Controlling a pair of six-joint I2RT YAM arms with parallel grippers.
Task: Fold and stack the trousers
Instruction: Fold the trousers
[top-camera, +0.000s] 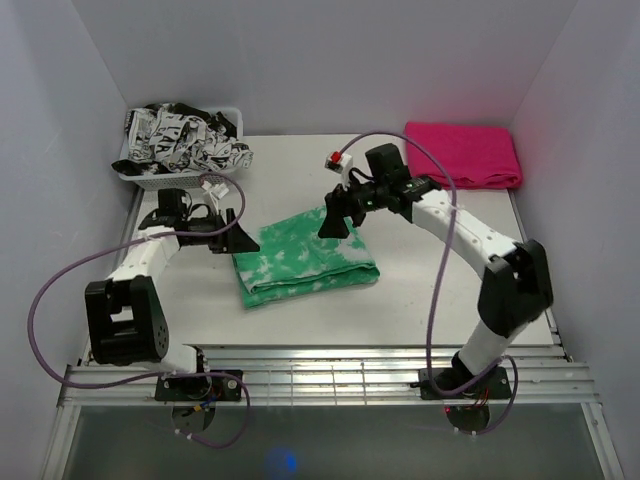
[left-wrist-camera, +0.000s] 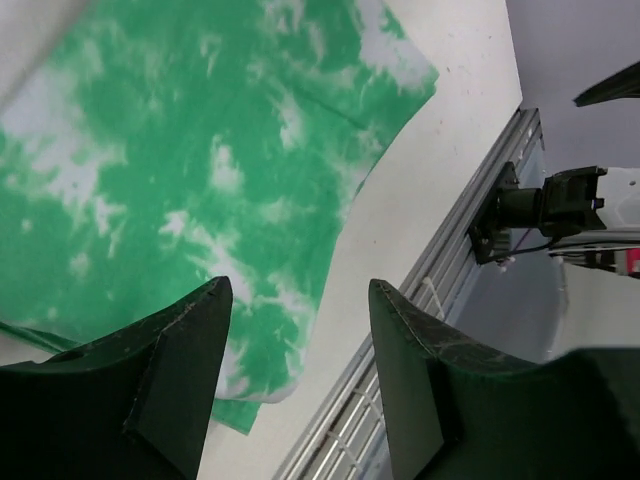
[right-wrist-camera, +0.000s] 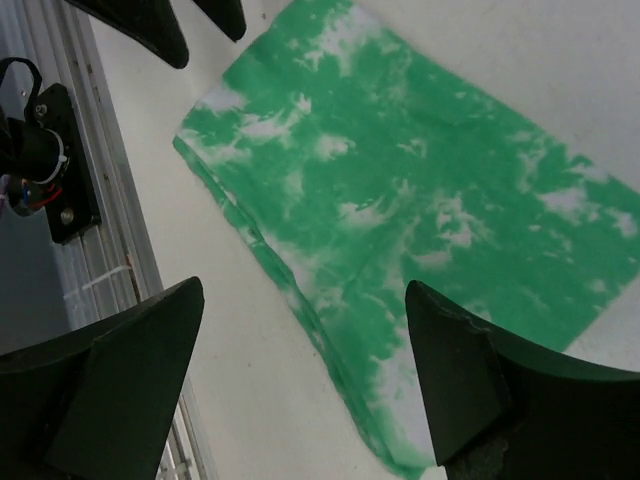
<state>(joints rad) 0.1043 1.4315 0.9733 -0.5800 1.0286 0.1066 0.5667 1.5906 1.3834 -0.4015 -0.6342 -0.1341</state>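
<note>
The white table (top-camera: 450, 300) carries folded green trousers (top-camera: 305, 258) at centre frame, a pink cloth (top-camera: 462, 153) at upper right and a basket (top-camera: 160, 181) of black-and-white fabric (top-camera: 185, 140) at upper left.

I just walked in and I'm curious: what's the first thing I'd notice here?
The bright green-and-white trousers lie folded in the middle of the table, with the left gripper and right gripper open close beside them. A hot pink cloth sits at the far right corner, and black-and-white fabric fills a basket at the far left.
</note>
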